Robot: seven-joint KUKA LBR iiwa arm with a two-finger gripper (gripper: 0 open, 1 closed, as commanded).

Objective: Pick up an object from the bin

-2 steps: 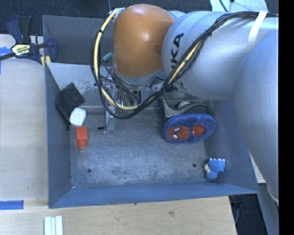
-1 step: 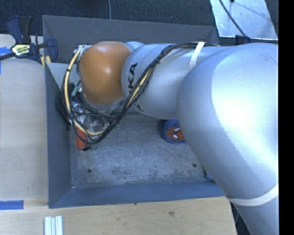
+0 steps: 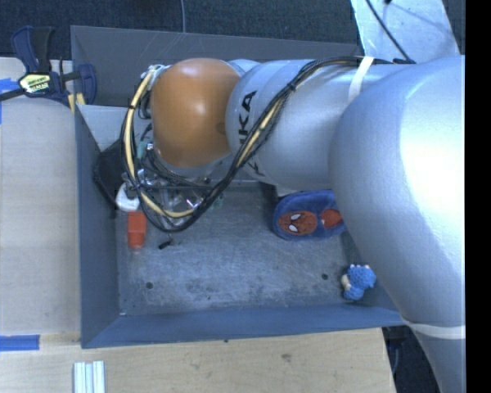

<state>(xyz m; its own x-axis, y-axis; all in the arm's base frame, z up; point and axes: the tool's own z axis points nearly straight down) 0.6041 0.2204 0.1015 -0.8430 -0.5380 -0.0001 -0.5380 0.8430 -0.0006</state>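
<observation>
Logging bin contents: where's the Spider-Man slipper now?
Camera view, right half of the bin floor: the Spider-Man slipper lies partly under the arm, above-left of the small blue fuzzy toy.

free: bare bin floor across the near middle | blocked: arm covers the far half | obstacles: orange block by left wall; Spider-Man slipper mid-right; blue fuzzy toy near-right corner

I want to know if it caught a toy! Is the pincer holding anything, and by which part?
Cannot tell. The robot's wrist hangs over the bin's left end, close to an orange block, covering whatever is beneath.
</observation>
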